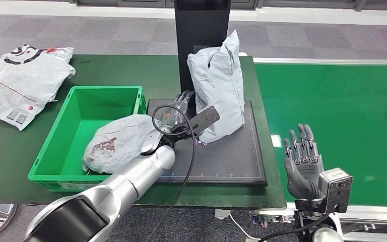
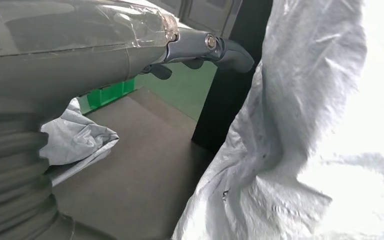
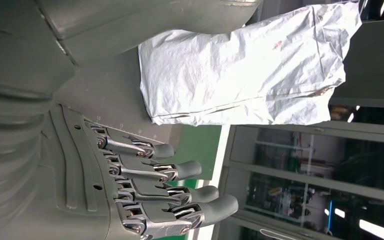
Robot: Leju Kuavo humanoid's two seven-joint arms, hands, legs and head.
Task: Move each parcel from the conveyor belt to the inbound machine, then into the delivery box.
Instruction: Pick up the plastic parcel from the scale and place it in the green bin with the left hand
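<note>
Parcel [image 1: 219,85] standing upright on inbound machine [image 1: 232,156], leaning against its black post [image 1: 201,30].
Delivery box [image 1: 75,151] sitting to the left of left hand [image 1: 180,108], already holding another parcel [image 1: 118,141]. Left hand reaching in just beside the bag, grip unclear; right hand [image 1: 302,161] hovering, spread. Risk: nudging tips the bag over.

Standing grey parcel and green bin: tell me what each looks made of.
Grey parcel: thin plastic mailer film, by its look; soft creases and a slight sheen, clearest in the right wrist view.
Green bin: rigid moulded plastic, probably; straight walls, thick rim, even glossy colour.
</note>
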